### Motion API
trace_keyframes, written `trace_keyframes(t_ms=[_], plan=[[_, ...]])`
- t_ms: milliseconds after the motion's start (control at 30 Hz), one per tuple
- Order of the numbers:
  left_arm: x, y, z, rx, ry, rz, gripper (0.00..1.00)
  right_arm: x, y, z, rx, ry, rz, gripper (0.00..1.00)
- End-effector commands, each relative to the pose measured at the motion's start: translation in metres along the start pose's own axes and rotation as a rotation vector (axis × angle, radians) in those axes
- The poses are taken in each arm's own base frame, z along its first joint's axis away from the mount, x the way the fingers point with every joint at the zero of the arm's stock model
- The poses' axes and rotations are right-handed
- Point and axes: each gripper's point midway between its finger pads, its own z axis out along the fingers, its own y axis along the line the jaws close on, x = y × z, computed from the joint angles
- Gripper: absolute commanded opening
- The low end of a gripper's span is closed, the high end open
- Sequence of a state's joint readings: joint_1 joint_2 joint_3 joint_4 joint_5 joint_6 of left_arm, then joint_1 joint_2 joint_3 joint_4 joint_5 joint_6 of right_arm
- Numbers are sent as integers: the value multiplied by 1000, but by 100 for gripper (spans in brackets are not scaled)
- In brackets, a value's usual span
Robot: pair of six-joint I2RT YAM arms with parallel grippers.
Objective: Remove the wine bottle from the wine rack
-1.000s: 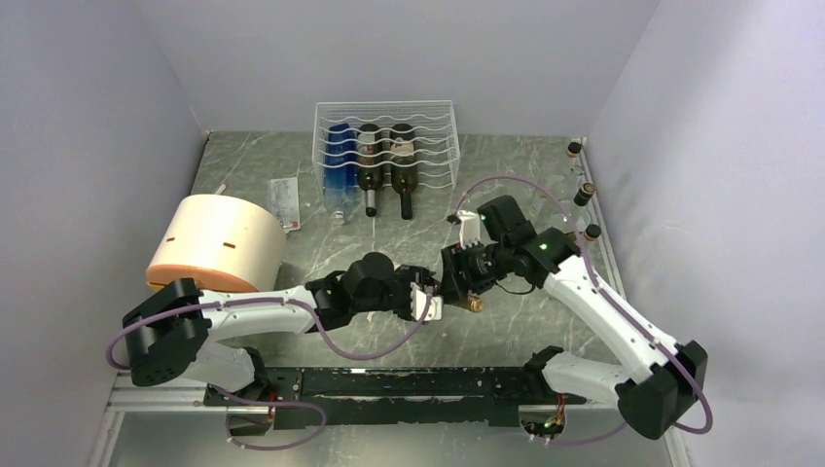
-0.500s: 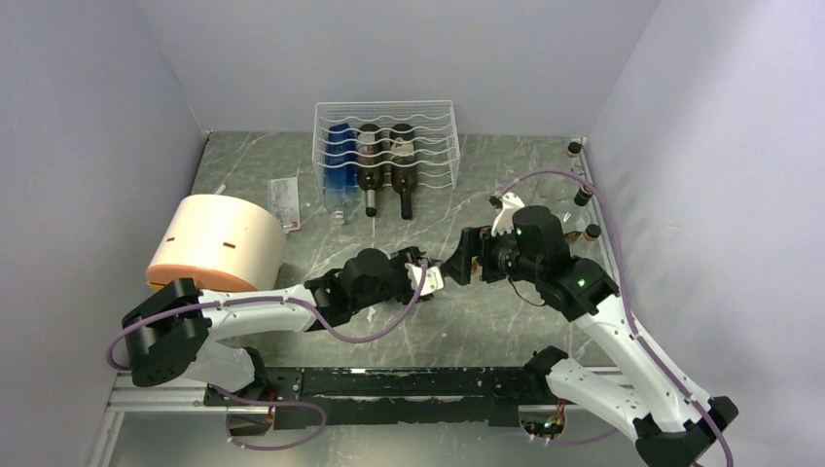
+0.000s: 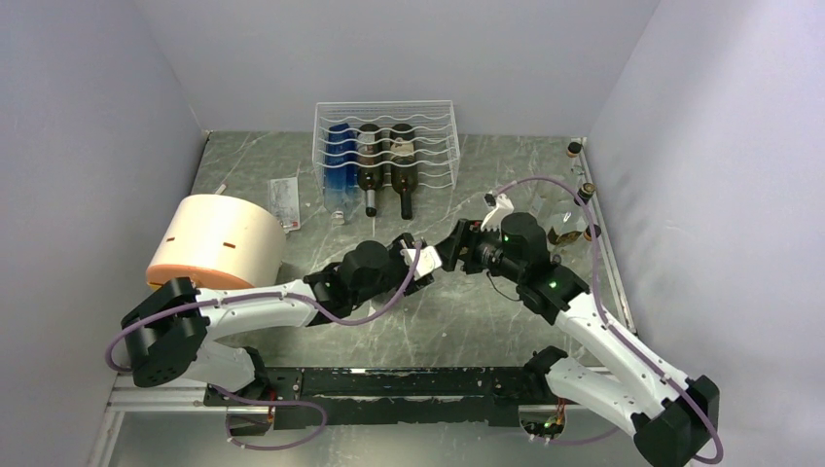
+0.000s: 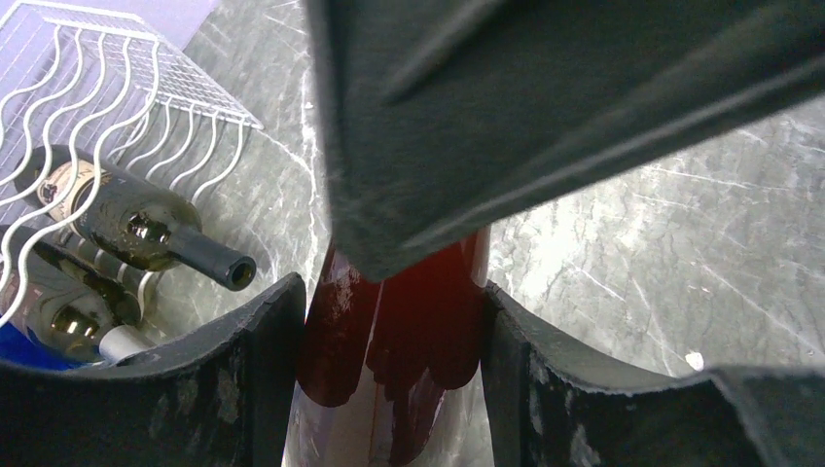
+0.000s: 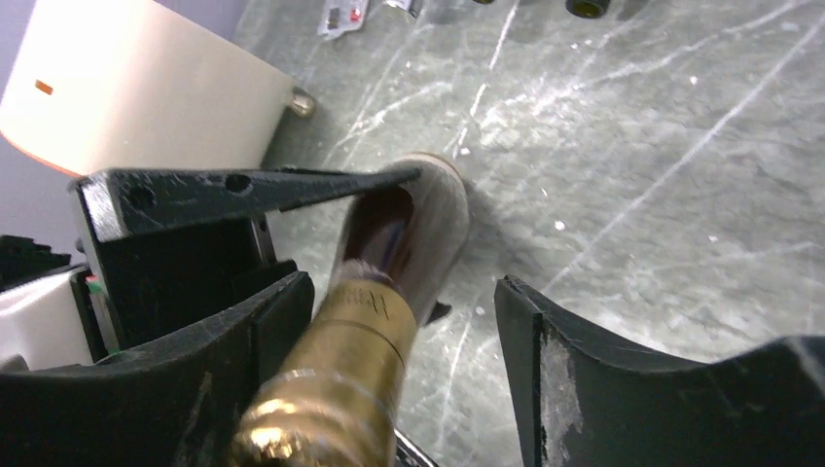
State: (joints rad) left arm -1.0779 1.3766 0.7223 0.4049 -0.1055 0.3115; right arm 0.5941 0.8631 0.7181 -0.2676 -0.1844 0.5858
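Observation:
The wine bottle [image 4: 389, 341], clear glass with red wine, is clamped by its body between the fingers of my left gripper [image 4: 389, 292]. In the top view this gripper [image 3: 420, 263] is at mid table, and the arms hide the bottle. My right gripper [image 5: 404, 282] is open around the bottle's gold foil neck [image 5: 360, 341], which lies close to its left finger with a wide gap to the other. In the top view it [image 3: 455, 248] faces the left gripper. The white wire wine rack [image 3: 384, 122] stands at the back.
The rack holds a blue bottle [image 3: 338, 165] and two dark bottles [image 3: 368, 170], [image 3: 401, 165]. A cream drum [image 3: 219, 238] stands at the left, with a paper card [image 3: 284, 202] beside it. Clear bottles with dark caps [image 3: 584, 193] line the right wall.
Both grippers have moved away from the near edge toward the rack with the bottle. The right arm has swung up and back, and its gripper now sits at the bottle's neck.

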Motion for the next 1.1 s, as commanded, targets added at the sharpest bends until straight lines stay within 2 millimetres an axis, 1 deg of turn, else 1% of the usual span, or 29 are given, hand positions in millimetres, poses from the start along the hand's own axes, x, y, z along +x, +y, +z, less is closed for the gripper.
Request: trace_keyframes(t_ms=[0, 33, 67, 100, 133, 167, 233, 267, 300, 333, 367, 433, 533, 567, 700, 800, 933, 1067], plan=[[-67, 4, 1, 18, -184, -83, 11, -23, 21, 8, -98, -89, 15, 69], [-68, 3, 1, 30, -187, -86, 12, -23, 21, 9, -99, -92, 14, 65], [-71, 1, 0, 42, -192, -93, 12, -23, 21, 9, -99, -92, 14, 58], [-72, -1, 0, 50, -194, -98, 15, -23, 21, 8, -96, -89, 12, 48], [-74, -1, 0, 56, -197, -107, 23, -24, 20, 7, -87, -87, 10, 38], [-75, -1, -1, 55, -198, -118, 34, -24, 18, 5, -72, -84, 7, 29], [-79, 1, -1, 51, -197, -133, 54, -28, 11, -2, -15, -91, -5, 14], [-81, 1, -2, 53, -200, -134, 70, -31, 6, -7, 28, -96, -10, 8], [-84, 1, -4, 58, -207, -136, 85, -36, -1, -15, 84, -111, -15, 3], [-87, 1, -7, 61, -216, -136, 96, -40, -9, -23, 144, -126, -17, 0], [-91, 2, -10, 61, -230, -136, 100, -47, -18, -33, 217, -155, -15, 0], [-98, 6, -17, 51, -256, -140, 100, -57, -34, -56, 344, -191, -14, 0], [-108, 15, -28, 17, -299, -140, 100, -73, -55, -97, 532, -262, -3, 0], [-113, 19, -33, 1, -318, -142, 100, -79, -59, -113, 586, -286, 3, 0], [-121, 33, -46, -63, -354, -147, 100, -86, -72, -160, 745, -322, 20, 0], [-122, 45, -51, -123, -356, -155, 100, -88, -79, -184, 830, -342, 34, 0], [-119, 60, -57, -212, -343, -169, 99, -87, -94, -214, 967, -379, 52, 0], [-118, 72, -64, -273, -345, -182, 100, -89, -101, -231, 1045, -430, 82, 0]])
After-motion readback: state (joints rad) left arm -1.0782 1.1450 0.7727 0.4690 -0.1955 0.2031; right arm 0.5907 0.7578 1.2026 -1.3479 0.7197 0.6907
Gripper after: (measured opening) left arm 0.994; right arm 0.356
